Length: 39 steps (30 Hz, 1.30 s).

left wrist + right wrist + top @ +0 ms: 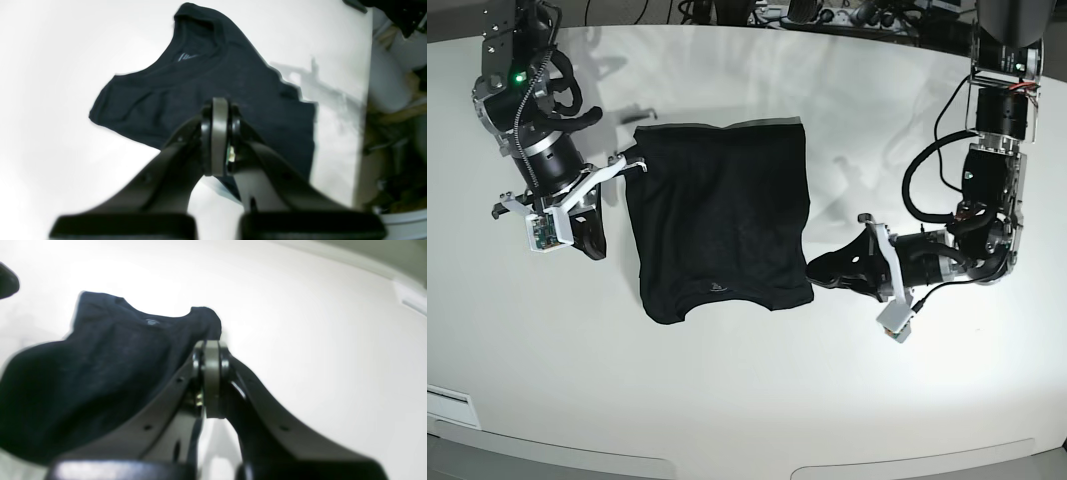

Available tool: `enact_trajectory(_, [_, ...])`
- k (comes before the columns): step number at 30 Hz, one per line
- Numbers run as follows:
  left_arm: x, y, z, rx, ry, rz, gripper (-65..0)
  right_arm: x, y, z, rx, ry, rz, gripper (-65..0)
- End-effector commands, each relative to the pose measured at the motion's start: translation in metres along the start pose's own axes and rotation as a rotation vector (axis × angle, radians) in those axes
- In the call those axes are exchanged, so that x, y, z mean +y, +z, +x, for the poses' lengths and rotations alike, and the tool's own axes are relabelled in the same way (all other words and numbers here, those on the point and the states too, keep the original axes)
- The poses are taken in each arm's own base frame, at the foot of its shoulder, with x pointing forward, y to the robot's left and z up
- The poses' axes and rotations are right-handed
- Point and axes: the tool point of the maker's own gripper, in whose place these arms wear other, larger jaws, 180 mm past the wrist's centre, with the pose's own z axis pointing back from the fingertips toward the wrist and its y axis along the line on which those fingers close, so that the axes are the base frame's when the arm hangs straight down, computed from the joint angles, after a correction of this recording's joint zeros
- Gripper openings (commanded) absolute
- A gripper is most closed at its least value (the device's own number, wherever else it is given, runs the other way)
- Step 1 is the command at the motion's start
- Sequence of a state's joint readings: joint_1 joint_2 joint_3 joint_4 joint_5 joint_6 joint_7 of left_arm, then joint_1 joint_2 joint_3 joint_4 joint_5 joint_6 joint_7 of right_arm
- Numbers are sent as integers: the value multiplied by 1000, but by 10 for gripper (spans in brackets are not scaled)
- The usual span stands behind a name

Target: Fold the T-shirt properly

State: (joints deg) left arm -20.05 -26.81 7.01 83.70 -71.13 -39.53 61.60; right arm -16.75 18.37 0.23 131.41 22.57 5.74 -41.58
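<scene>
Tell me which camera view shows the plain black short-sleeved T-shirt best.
The base view: the whole plain black short-sleeved T-shirt lies in frame from above on the white table. The left wrist view shows part of it, blurred, behind its gripper; the right wrist view shows only a blurred portion.

A white table (747, 400) (cables (827, 15) along its far edge) fills the view.

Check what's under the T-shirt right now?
Only the white table shows around the T-shirt, which lies flat on it. The cloth covers whatever is directly beneath, so nothing under it can be seen.
</scene>
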Motion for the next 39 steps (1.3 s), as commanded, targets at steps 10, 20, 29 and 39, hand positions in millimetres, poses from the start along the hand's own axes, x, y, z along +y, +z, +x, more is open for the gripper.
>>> enact_trajectory(10, [-21, 63, -26, 50, 32, -24, -650, 40, 67, 12, -97, -42, 440, -650])
enact_trajectory(20, [-87, 96, -51, 155, -142, -10, -650, 28, 120, -18, 30, -165, 490, -650])
enact_trajectory(29, [-143, 118, -104, 290, -103, -21, -650, 14, 172, -84, 348, -260, 368, -650])
enact_trajectory(39, [-244, 145, -179, 517, 148, -184, -650, 36, 240, -136, 686, -364, 383, -650])
